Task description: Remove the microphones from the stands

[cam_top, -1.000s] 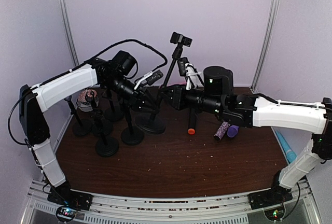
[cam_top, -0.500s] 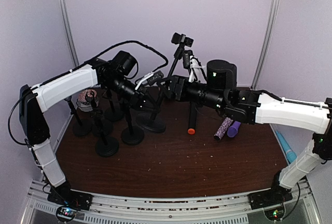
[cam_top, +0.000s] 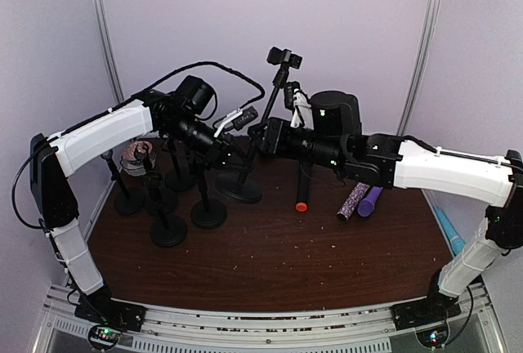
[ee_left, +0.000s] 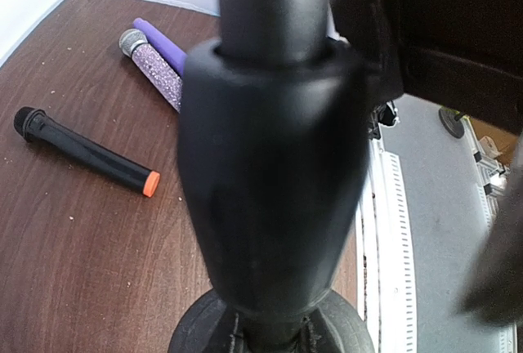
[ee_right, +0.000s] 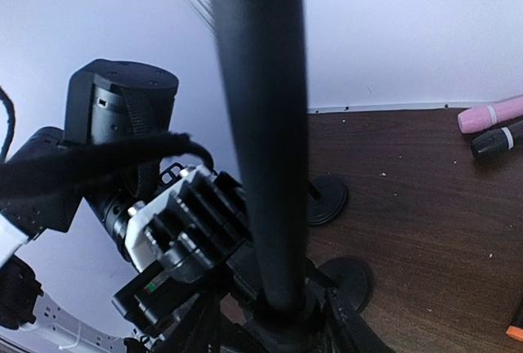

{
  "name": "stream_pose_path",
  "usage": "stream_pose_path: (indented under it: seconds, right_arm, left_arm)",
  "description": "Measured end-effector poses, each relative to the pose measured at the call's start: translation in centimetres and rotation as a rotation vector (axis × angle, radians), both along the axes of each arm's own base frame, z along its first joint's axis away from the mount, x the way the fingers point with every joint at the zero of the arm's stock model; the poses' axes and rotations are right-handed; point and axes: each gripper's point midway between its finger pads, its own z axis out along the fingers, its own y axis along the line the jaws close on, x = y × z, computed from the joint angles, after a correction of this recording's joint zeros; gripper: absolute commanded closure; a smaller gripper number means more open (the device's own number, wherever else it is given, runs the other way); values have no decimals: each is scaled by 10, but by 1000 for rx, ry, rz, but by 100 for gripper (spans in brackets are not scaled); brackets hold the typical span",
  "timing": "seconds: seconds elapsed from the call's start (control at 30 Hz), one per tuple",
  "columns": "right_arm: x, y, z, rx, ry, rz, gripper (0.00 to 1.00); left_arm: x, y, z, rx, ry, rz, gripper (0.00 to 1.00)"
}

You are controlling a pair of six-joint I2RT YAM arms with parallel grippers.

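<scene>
A tall black stand [cam_top: 270, 104] rises from a round base [cam_top: 239, 193] at the back middle of the table, its pole leaning up to the right. A short black head piece [cam_top: 282, 57] sits across its top; I cannot tell microphone from clip there. My left gripper [cam_top: 231, 155] is at the low, thick collar of the pole [ee_left: 274, 189], which fills the left wrist view and hides the fingers. My right gripper [cam_top: 260, 139] is closing on the pole [ee_right: 261, 124] just above that, with a finger on each side of it.
Several short black stands [cam_top: 168, 229] stand at the left. A black microphone with an orange end [cam_top: 301, 189], a glittery one [cam_top: 350, 203] and a purple one [cam_top: 368, 202] lie right of the stand. A blue one [cam_top: 448, 230] lies at the right edge.
My right gripper has moved only slightly. The head of the stand has shifted up and left. My left arm has not moved.
</scene>
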Motion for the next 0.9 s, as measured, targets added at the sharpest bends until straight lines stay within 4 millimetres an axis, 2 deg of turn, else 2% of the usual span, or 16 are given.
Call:
stream_pose_path:
  seconds: [0.2,0.4,0.43,0.57,0.8,0.9]
  right_arm:
    - [11,4,-6,-27,24,-44,74]
    - [15,5,-7,-45,34,-60,70]
    - [16,7,-7,-45,35,-60,73]
    - [17,7,-8,-49,36,-62,99]
    - [12,10,2,-36,-21,-3,100]
    - [1,13,17,-11,-72,105,100]
  left_arm:
    - [0,0,0,1,2,3,100]
    - [2,1,0,4,8,12,100]
    - [2,1,0,3,6,13,100]
    - [3,2,2,5,12,19,100]
    - [-2,3,9,-11,21,10,100]
    - [-11,2,22,-51,49,-26,100]
